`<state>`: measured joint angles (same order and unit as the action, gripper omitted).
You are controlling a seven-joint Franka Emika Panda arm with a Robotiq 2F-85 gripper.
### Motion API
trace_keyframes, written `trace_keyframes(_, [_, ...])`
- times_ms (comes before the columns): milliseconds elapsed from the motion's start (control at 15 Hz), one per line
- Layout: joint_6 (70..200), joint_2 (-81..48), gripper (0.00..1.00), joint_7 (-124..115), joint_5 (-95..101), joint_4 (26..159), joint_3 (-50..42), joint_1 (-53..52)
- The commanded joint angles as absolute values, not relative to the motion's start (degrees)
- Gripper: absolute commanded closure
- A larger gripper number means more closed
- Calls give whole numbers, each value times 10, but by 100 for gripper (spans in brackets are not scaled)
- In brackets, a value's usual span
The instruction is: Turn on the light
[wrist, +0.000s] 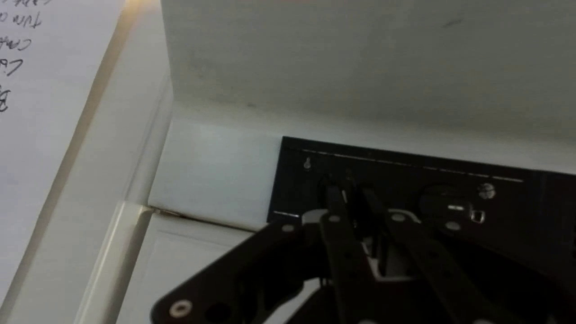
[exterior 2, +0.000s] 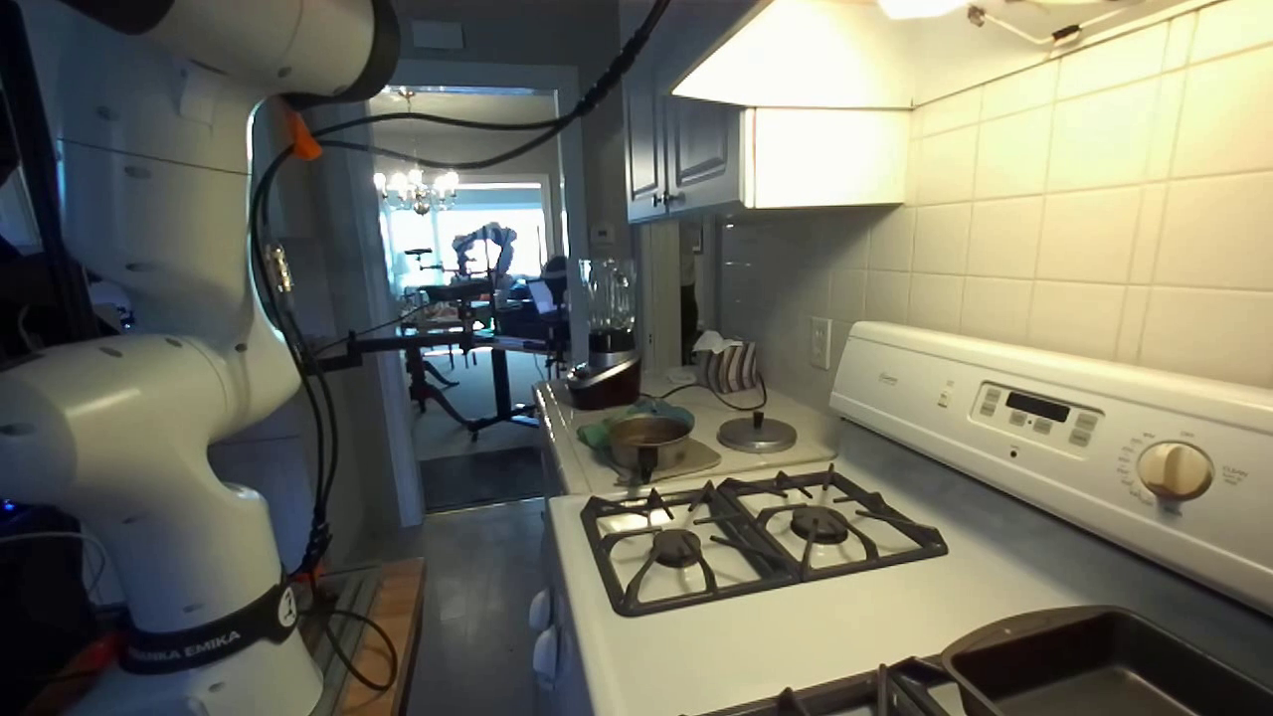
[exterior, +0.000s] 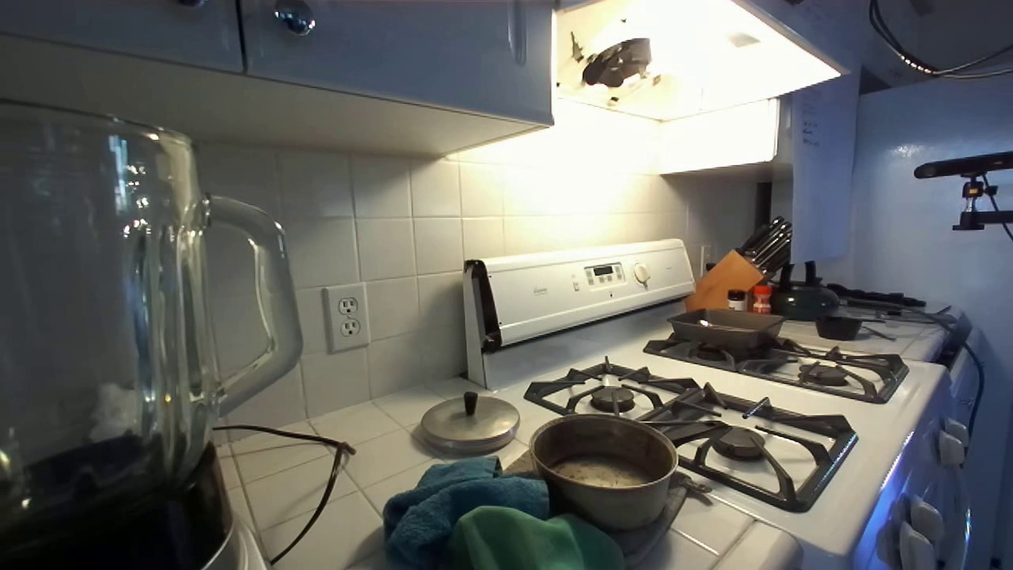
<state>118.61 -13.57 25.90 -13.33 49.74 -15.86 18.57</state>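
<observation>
Wrist view: narrowly parted black fingers (wrist: 336, 204), grip indeterminable, stood toward twelve o'clock before the black rectangular panel (wrist: 405, 177), where over-twisting risked extinguishing the glowing white range-hood lamp (exterior 2: 923, 8).

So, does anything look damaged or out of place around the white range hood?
Possibly: the white range hood looks uncovered underneath. An irregular dark fitting is exposed, and a thin strand, perhaps a wire, shows near the glowing white lamp. It looks as if a cover is missing, though I can't confirm that.
</observation>
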Motion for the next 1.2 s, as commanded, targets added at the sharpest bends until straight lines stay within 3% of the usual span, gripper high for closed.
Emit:
trace_keyframes(0, [1120, -158, 97, 182, -97, 458, -177, 186])
trace_keyframes(1133, [1094, -183, 97, 31, -105, 408, -181, 191])
